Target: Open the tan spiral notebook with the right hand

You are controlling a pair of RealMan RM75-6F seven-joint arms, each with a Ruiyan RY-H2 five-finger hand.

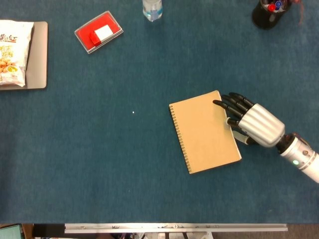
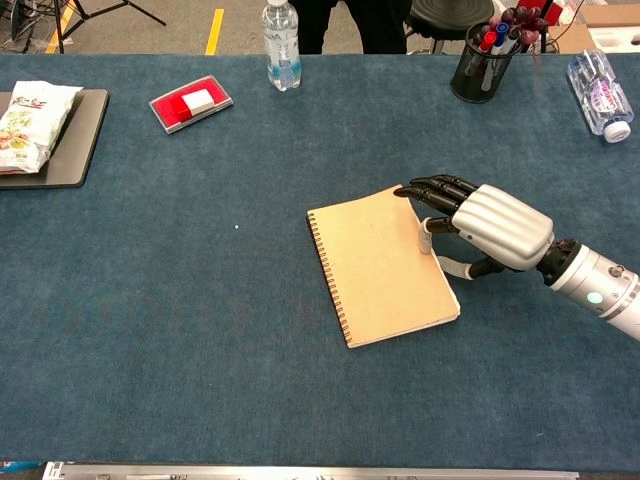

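The tan spiral notebook (image 1: 203, 131) (image 2: 378, 264) lies shut and flat on the blue table, its wire spine along the left edge, tilted slightly. My right hand (image 1: 251, 122) (image 2: 482, 225) sits at the notebook's right edge near the upper corner. Its dark fingertips (image 1: 224, 103) reach over that edge and its index finger points down onto the cover's right margin. Nothing is held in it. My left hand does not show in either view.
A red case (image 1: 98, 32) and a water bottle (image 2: 281, 32) stand at the back. A snack bag on a grey tray (image 2: 60, 150) sits far left. A pen cup (image 2: 485, 60) and a lying bottle (image 2: 598, 94) are at the back right.
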